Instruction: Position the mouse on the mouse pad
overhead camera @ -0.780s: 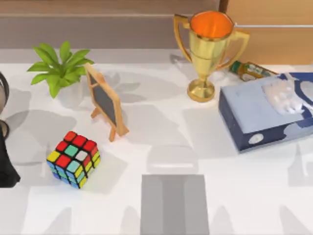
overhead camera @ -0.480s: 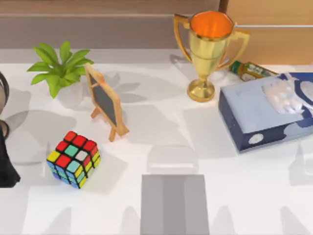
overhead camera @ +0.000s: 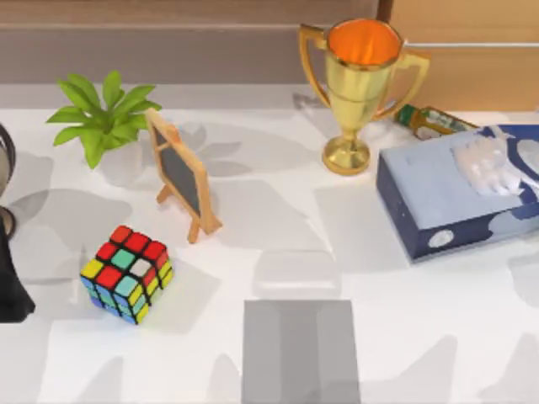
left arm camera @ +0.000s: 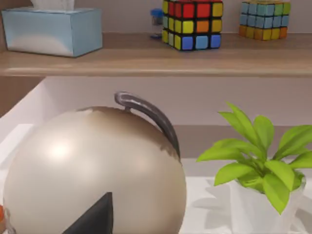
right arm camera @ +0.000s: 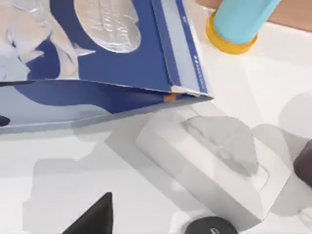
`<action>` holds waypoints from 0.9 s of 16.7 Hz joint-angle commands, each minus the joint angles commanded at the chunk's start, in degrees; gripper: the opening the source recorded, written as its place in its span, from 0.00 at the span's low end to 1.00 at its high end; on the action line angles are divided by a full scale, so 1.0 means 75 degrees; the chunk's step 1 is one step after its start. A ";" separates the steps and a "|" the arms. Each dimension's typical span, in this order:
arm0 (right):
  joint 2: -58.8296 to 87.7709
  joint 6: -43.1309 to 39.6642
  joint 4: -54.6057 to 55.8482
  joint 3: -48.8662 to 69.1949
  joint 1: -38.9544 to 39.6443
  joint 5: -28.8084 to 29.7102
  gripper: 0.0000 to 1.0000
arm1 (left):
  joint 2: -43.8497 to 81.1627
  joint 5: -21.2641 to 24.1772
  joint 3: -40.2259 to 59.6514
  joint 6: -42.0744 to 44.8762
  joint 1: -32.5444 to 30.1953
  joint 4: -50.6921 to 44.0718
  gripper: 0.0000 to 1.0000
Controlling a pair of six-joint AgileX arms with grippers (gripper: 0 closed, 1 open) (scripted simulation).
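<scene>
Shadows at the table's lower right have shifted since the earlier frame, while every object stays where it was; you can take that as the right arm travelling above that side. Your mouse [overhead camera: 296, 271] lies flat on the table just beyond the far edge of the pad [overhead camera: 295, 349], lined up with its middle band but not yet on it, so the task is still at its start. That alignment means only a short straight pull toward the near edge is needed, judging from the layout. Your right gripper [right arm camera: 92, 217] hangs over the table near the tissue box [overhead camera: 455, 202], presumably on its approach; you cannot tell whether its claw is wide or narrow. Your left arm [overhead camera: 10, 282] sits parked at the table's left edge beside the cube [overhead camera: 126, 273], and its claw's state cannot be told either.
</scene>
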 joint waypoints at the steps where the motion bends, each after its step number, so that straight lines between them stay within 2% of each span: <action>1: 0.0866 -0.0305 -0.0518 0.0491 -0.0137 -0.0003 1.00 | 0.0000 0.0000 0.0000 0.0000 0.0000 0.0000 1.00; 5: 0.4155 -0.1452 -0.2462 0.2394 -0.0679 0.0017 1.00 | 0.0000 0.0000 0.0000 0.0000 0.0000 0.0000 1.00; 8: 0.5906 -0.2129 -0.3581 0.3611 -0.1032 0.0047 1.00 | 0.0000 0.0000 0.0000 0.0000 0.0000 0.0000 1.00; 11: 0.6950 -0.2564 -0.4262 0.4479 -0.1297 0.0066 1.00 | 0.0000 0.0000 0.0000 0.0000 0.0000 0.0000 1.00; 15: 0.7279 -0.2712 -0.4521 0.4788 -0.1425 0.0079 1.00 | 0.0000 0.0000 0.0000 0.0000 0.0000 0.0000 1.00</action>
